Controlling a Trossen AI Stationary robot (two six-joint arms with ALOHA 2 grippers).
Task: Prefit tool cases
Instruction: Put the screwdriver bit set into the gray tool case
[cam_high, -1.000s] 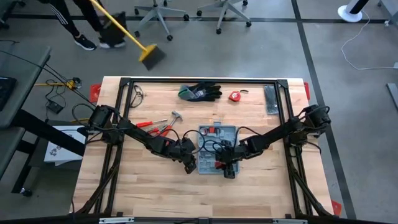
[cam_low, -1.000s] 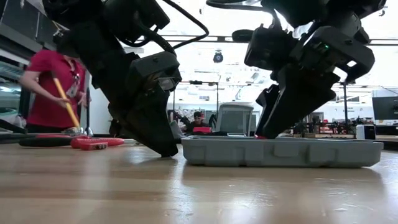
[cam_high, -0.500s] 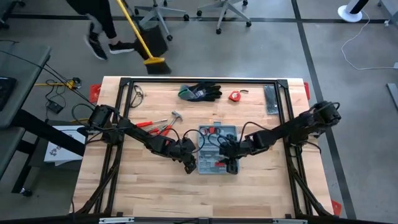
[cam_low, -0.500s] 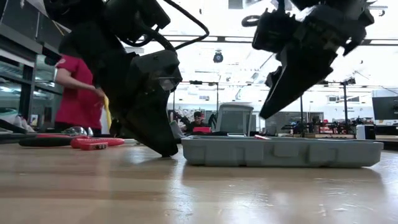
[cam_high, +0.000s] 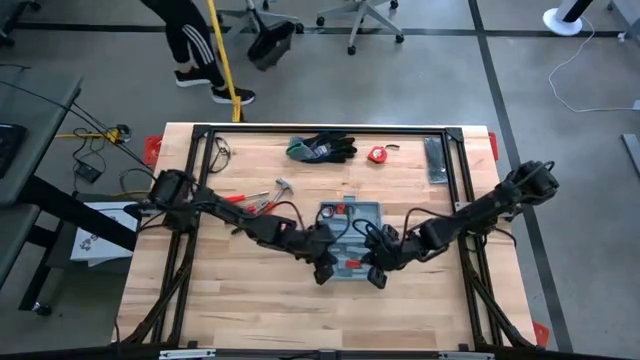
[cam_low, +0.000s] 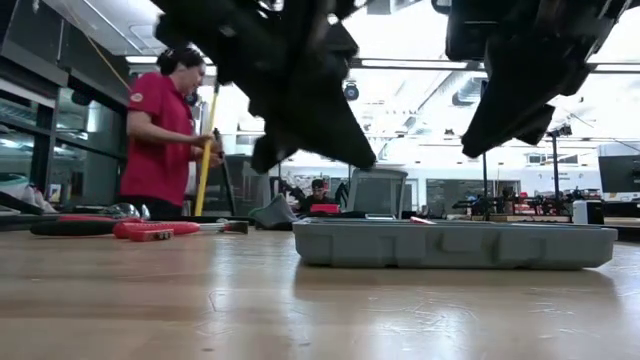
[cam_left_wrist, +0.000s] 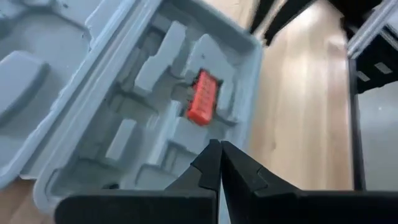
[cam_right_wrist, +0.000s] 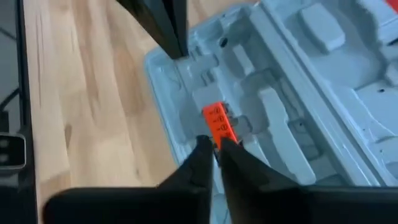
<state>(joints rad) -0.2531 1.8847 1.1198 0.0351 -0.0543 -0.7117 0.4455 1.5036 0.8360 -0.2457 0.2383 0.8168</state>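
Observation:
The grey-blue tool case (cam_high: 352, 216) lies open and flat on the wooden table, near its middle, with its moulded recesses facing up (cam_left_wrist: 124, 93). A red insert (cam_left_wrist: 202, 102) sits in one recess of its near half (cam_right_wrist: 217, 127). My left gripper (cam_high: 322, 271) hangs shut above the case's near left corner, clear of it in the low view (cam_low: 362, 160). My right gripper (cam_high: 377, 276) hangs shut above the near right part, also clear (cam_low: 470, 150). Both point slanting down at the case.
Red-handled pliers and a hammer (cam_high: 262, 199) lie left of the case. Black-and-green gloves (cam_high: 322, 148), a red tape measure (cam_high: 377, 154) and a dark flat bar (cam_high: 436, 160) lie along the far edge. A person with a broom (cam_low: 165, 130) stands beyond the far left corner.
Both grippers have shut and risen off the table and the case. My left gripper has gone from beside the case's left edge toward the right, over the near half. My right gripper has rolled and drawn back a little toward the near right. The case has stayed where it was.

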